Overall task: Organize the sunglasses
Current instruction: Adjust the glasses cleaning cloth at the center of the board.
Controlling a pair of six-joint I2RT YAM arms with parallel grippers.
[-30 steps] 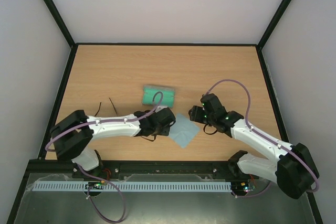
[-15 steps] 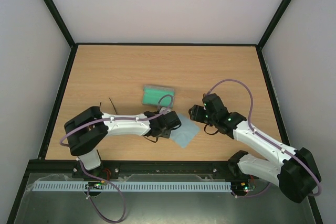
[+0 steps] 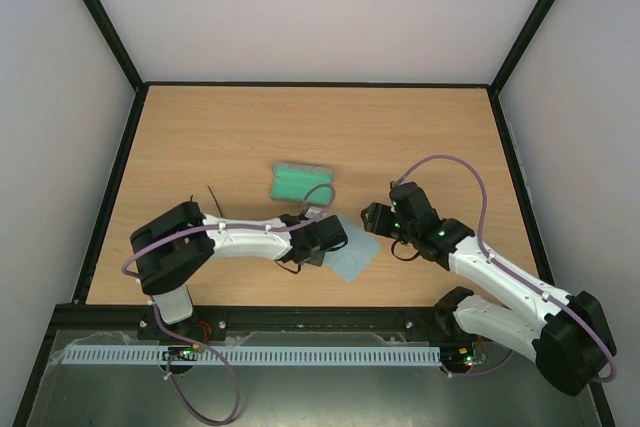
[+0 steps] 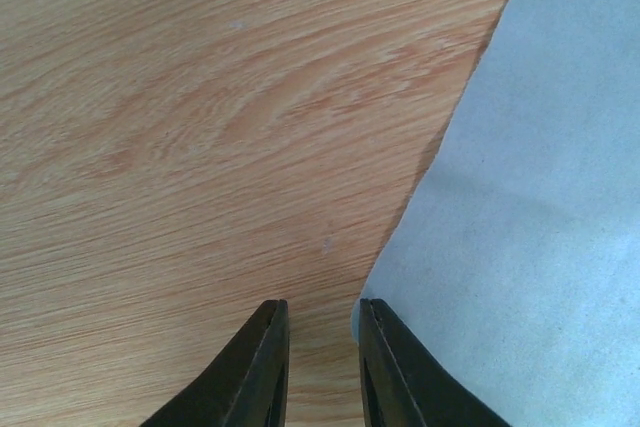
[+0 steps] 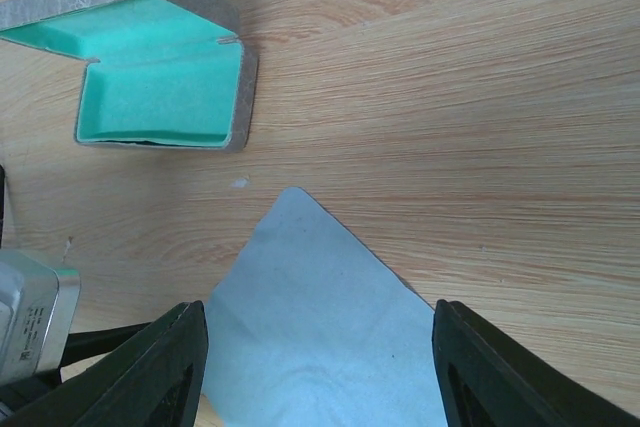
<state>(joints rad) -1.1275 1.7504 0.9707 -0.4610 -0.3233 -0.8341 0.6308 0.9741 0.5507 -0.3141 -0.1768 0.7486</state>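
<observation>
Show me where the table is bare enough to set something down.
Bare: the far table between the open glasses case and the back edge, and the wood right of the case. Crowded: near middle, where the left gripper and right gripper flank the cloth.

Wooden table (image 3: 250, 127): sunglasses (image 3: 213, 196), open green-lined case (image 3: 302, 182), blue-grey cloth (image 3: 356, 252).

The white left arm (image 3: 240, 240) lies low along the near edge of the light wooden tabletop (image 3: 250, 127), reaching toward its middle. The left black claw (image 4: 318, 309) points down, its fingers narrowly apart. The white right arm (image 3: 500, 272) stretches in from the near right corner, and the right black claw (image 5: 320, 312) is spread wide, gripping nothing.
</observation>
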